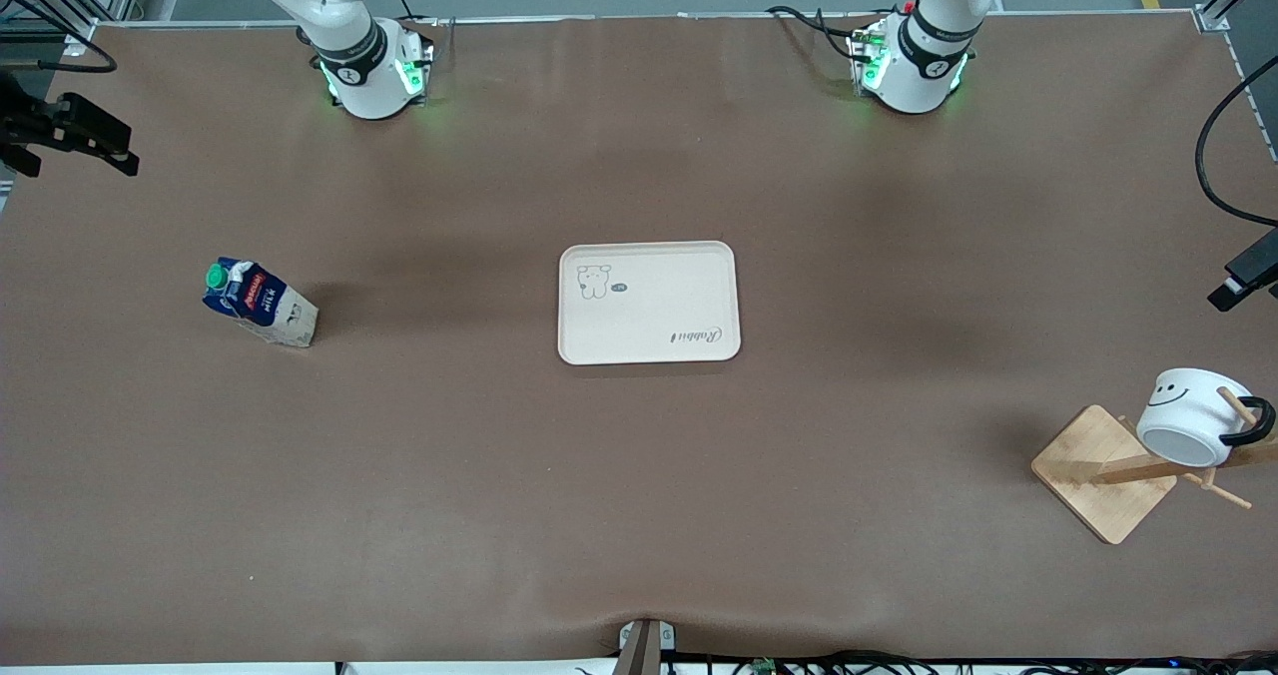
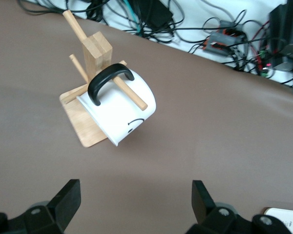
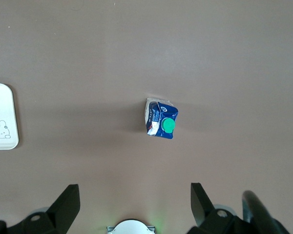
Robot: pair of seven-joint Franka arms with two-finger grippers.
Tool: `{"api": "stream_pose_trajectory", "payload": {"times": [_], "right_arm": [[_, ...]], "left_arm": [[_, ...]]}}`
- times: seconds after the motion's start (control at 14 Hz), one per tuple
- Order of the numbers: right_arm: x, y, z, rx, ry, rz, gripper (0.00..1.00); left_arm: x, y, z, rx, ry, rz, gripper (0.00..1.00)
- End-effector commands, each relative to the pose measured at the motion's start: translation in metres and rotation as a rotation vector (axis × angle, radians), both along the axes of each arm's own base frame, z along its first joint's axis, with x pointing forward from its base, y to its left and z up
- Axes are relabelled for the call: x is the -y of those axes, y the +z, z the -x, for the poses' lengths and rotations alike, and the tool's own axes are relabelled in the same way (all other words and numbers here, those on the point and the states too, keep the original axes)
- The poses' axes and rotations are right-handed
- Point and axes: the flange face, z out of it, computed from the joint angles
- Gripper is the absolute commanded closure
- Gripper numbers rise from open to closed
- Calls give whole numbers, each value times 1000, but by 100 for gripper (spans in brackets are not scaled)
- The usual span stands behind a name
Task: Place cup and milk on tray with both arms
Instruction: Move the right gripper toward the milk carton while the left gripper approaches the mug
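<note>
Milk (image 1: 259, 302) stands at the tray's (image 1: 649, 350) nine o'clock; we'd clamp its stiff, light sides. Cup (image 1: 1193, 417), hard and breakable, hangs on the wooden rack (image 1: 1103, 475) at four o'clock. Left pincer (image 2: 136, 202) and right pincer (image 3: 135, 201) gape wide, empty.

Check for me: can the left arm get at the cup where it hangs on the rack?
Probably yes. The left gripper is open and looks down on the cup, with bare table between them. One catch: the cup hangs by its handle on a peg of the wooden rack, so it must slide off along the peg.
</note>
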Motion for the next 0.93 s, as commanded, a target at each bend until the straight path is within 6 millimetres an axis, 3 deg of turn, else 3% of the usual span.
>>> {"api": "stream_pose_trajectory", "payload": {"times": [0.0, 0.57, 0.71, 0.86], "right_arm": [[-4, -19, -11, -56, -8, -12, 0], [-1, -33, -16, -93, -5, -14, 0], [-3, -35, -16, -97, -7, -13, 0], [-1, -35, -16, -102, -14, -13, 0]], "left_arm": [[-19, -21, 2, 77, -39, 32, 0], [-44, -108, -19, 318, -196, 108, 0], [-44, -117, -22, 331, -204, 119, 3], [-44, -117, -24, 347, -189, 137, 15]]}}
